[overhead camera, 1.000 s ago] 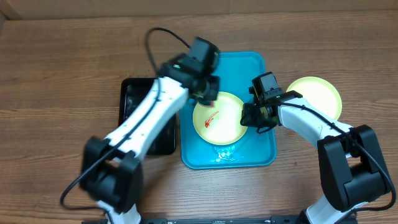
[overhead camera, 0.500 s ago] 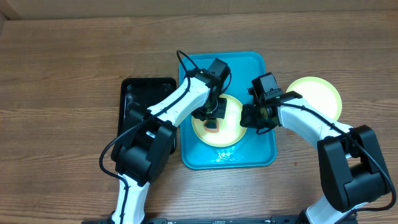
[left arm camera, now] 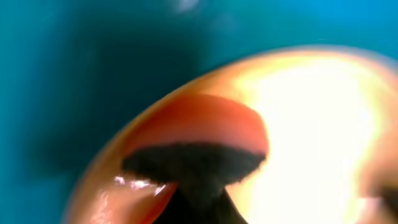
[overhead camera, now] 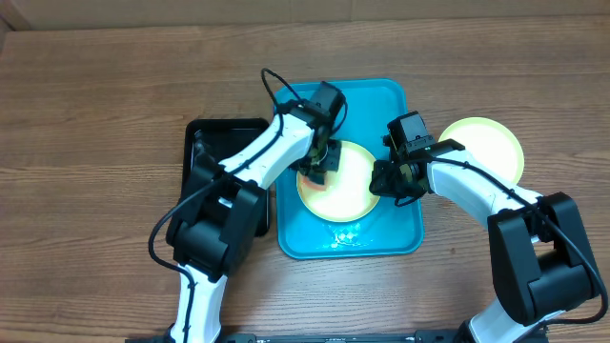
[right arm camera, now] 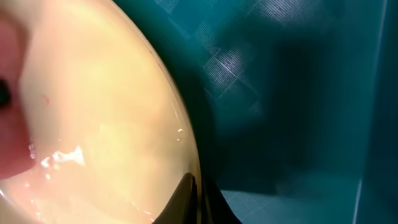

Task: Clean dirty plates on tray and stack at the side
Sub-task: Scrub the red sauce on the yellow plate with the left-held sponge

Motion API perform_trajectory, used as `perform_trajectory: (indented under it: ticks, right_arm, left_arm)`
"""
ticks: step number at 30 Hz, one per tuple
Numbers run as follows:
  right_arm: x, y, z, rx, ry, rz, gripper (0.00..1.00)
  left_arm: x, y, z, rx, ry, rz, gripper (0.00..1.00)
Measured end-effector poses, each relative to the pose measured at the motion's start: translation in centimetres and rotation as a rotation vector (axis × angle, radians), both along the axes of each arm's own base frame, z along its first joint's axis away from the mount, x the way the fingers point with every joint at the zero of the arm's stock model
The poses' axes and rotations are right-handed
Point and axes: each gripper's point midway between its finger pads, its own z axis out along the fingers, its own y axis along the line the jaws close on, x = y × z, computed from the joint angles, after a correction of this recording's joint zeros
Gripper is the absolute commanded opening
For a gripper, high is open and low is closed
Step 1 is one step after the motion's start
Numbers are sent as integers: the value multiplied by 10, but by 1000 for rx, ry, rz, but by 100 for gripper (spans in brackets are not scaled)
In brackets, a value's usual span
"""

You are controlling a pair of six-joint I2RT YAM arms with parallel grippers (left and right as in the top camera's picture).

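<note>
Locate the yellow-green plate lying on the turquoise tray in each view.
Overhead: the yellow-green plate sits at picture centre, in the middle of the tray.
Left wrist: it fills the lower right, blurred and glaring.
Right wrist: it fills the left half.
Shared landmark: the turquoise tray beneath it.

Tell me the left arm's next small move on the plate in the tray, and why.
Probably a short wiping stroke toward the middle of the plate. The left gripper is down on its upper-left part, the dark fingertips pressing a reddish sponge in the wrist view, so wiping seems under way there. The right gripper pinches the plate's right rim, steadying it.
</note>
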Motion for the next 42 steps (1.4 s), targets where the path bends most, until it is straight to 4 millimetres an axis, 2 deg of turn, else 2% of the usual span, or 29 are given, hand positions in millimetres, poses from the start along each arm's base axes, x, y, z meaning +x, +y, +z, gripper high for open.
perform_trajectory:
  ticks: [2,5,8,11,14,19,25,28,31,35,38,40,42]
  right_arm:
    - [0,0,0,0,0,-1,4]
    - [0,0,0,-1,0,-3,4]
    - [-1,-1,0,-4,4,-3,4]
    - [-2,-1,-1,-6,9,-3,4]
    - [-3,0,-1,1,12,1,4]
    - [-4,2,0,6,12,10,4]
    - [-4,2,0,9,12,11,4]
    - [-3,2,0,9,11,13,4]
    - [-3,2,0,10,11,14,4]
    - [-4,2,0,9,14,11,4]
    - [-4,2,0,8,14,9,4]
    - [-4,2,0,8,14,9,4]
    - [-4,2,0,9,14,9,4]
  left_arm:
    - [2,-24,1,-108,0,-29,4]
    - [-8,-51,-2,-192,26,-74,4]
    - [-19,-66,-4,-223,61,-92,4]
    - [-27,-67,-4,-221,98,-87,4]
    - [-36,-57,-5,-180,155,-54,4]
    - [-48,-18,-6,-27,248,27,4]
    - [-42,34,-5,191,218,75,4]
    - [-34,44,-5,247,174,77,4]
    - [-29,44,-5,250,147,79,4]
    - [-17,23,-4,145,114,69,4]
    - [-6,-20,2,-48,71,16,4]
    - [-11,-44,5,-129,74,-30,4]
    - [-26,-67,7,-180,98,-81,4]
